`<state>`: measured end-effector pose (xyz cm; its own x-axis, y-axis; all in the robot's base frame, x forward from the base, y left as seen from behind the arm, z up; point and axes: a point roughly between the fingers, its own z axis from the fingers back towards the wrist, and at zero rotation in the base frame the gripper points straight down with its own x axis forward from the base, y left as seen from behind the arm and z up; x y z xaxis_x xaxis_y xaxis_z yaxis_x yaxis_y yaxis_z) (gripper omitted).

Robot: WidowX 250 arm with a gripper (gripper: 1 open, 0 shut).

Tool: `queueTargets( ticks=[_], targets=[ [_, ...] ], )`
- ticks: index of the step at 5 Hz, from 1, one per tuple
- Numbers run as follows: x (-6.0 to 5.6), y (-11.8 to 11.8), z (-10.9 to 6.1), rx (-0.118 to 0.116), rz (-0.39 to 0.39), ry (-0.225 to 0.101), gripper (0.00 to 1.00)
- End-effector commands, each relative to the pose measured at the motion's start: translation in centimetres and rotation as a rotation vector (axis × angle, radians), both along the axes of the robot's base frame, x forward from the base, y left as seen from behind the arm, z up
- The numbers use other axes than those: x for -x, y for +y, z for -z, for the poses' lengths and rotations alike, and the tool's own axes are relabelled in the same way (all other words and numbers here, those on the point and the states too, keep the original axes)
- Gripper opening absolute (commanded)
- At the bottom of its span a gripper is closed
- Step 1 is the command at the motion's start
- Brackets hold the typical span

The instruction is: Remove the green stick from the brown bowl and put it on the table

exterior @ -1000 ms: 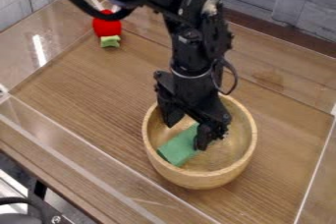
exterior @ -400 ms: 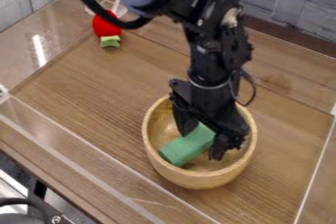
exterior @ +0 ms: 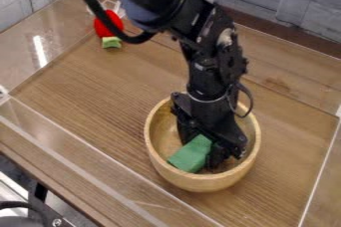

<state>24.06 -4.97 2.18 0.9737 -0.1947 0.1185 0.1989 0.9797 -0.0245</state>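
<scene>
The hand (exterior: 202,149) points straight down into the brown bowl (exterior: 173,169), and its fingers are closed against the two sides of the green stick (exterior: 190,154). The stick lies tilted inside the bowl, near the front wall. The bowl stands on the wooden surface (exterior: 94,92), and a small red toy (exterior: 111,29) is far behind it.

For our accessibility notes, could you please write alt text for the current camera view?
A black robot arm reaches straight down into a brown bowl, its pincer around a green stick that lies inside. The bowl sits on a wood-grain table with clear plastic walls; a small red toy stands far behind.
</scene>
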Motion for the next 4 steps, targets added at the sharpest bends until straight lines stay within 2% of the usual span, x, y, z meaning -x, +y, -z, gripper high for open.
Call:
queueTargets(
  ticks=[1,3,4],
  targets=[
    [-0.5,0.8,0.5,0.011,-0.029,0.017,1.00],
    [-0.9,0.7,-0.5,0.020,0.037,0.052,1.00],
    [-0.8,1.4,0.0,0.025,0.032,0.059,1.00]
  ],
)
